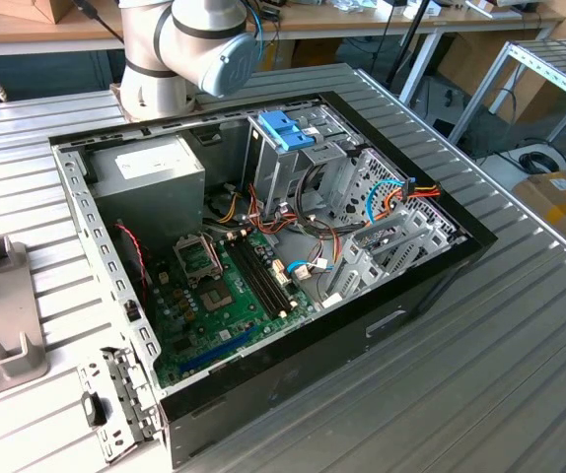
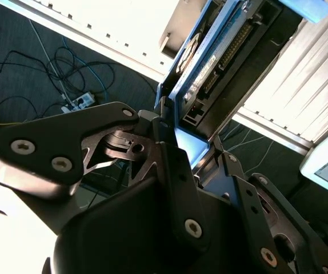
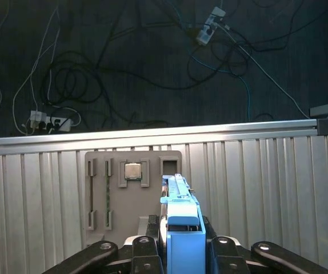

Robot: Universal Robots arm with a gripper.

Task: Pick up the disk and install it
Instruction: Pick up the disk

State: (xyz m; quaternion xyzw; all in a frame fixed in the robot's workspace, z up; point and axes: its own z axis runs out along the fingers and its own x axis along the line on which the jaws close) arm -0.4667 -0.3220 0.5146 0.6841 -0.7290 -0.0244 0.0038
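My gripper [image 3: 181,254] is shut on the disk [image 3: 178,200], which I see edge-on in the first wrist view with its light blue plastic bracket facing the camera. The black fingers [image 3: 144,248] press on both of its sides. In the second wrist view the disk [image 2: 221,51] stretches away from the gripper [image 2: 178,145], with its dark body, connector edge and blue bracket showing. The disk hangs over the ribbed metal table [image 3: 255,182]. In the exterior view the open computer case [image 1: 263,246] lies on the table.
A grey fixture plate [image 3: 132,194] holding a small square chip [image 3: 132,170] lies on the table beyond the disk. Inside the case sit a grey power supply box [image 1: 155,168], a green motherboard [image 1: 224,296], loose cables and a bare blue caddy handle [image 1: 285,130] on the drive cage.
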